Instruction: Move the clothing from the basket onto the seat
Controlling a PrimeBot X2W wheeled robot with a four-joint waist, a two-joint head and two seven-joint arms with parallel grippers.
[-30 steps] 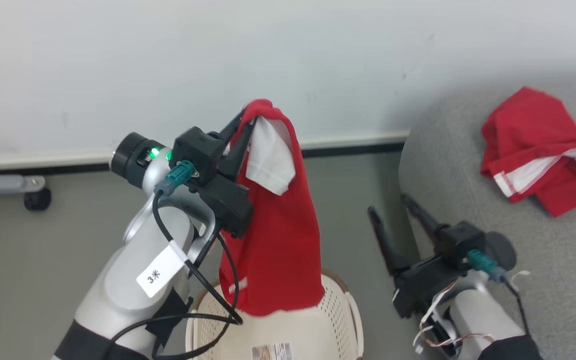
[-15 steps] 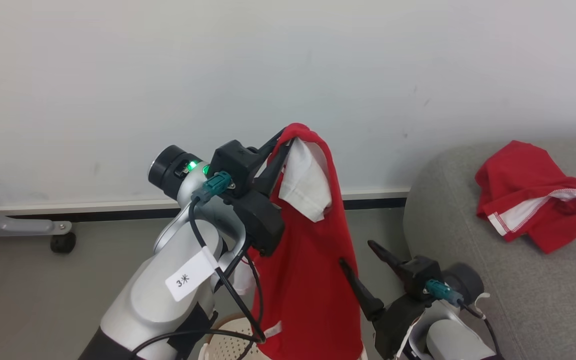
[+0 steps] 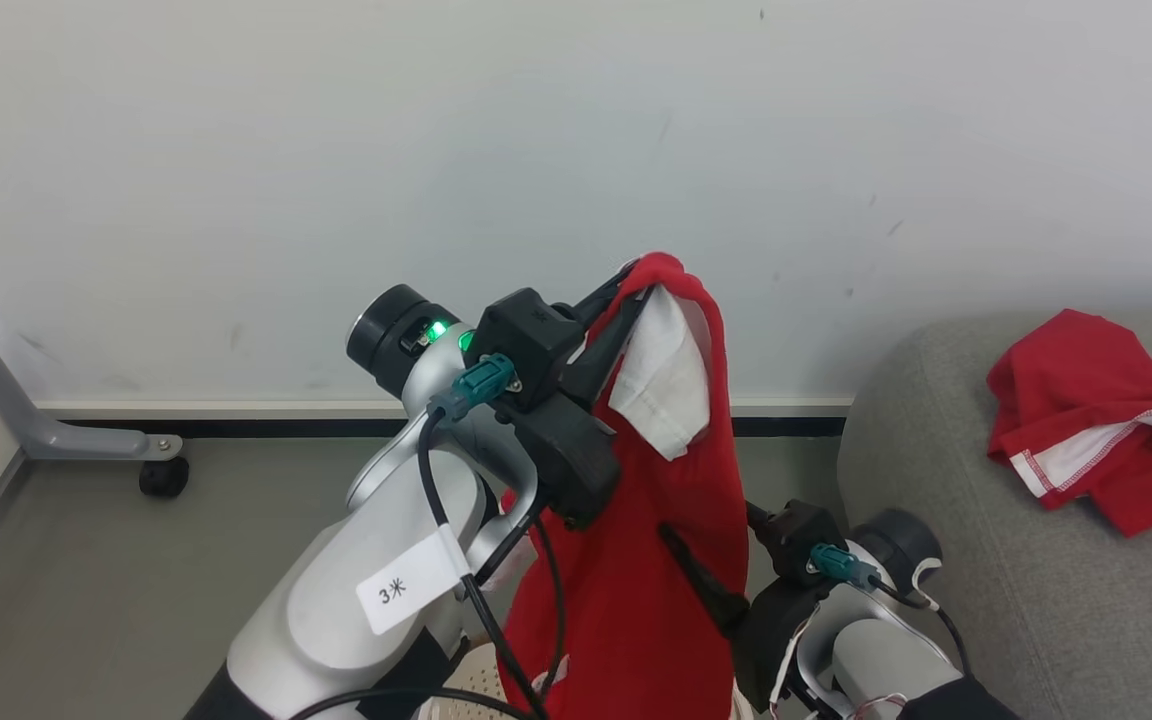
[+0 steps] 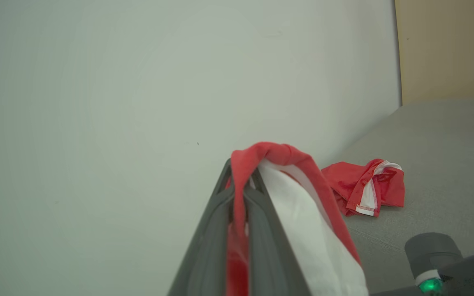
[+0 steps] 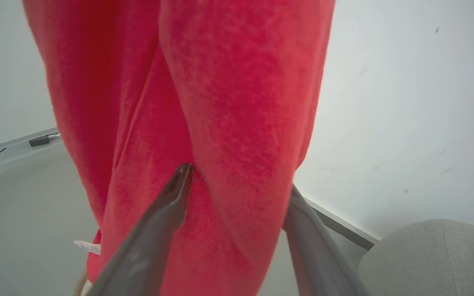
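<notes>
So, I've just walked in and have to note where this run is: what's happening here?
The robot is moving red clothes from a basket to a sofa. Its left gripper is shut on the top of one red garment, which hangs down towards the basket. The right gripper is open, with a finger on either side of the hanging cloth lower down. A second red garment already lies crumpled on the grey sofa.
</notes>
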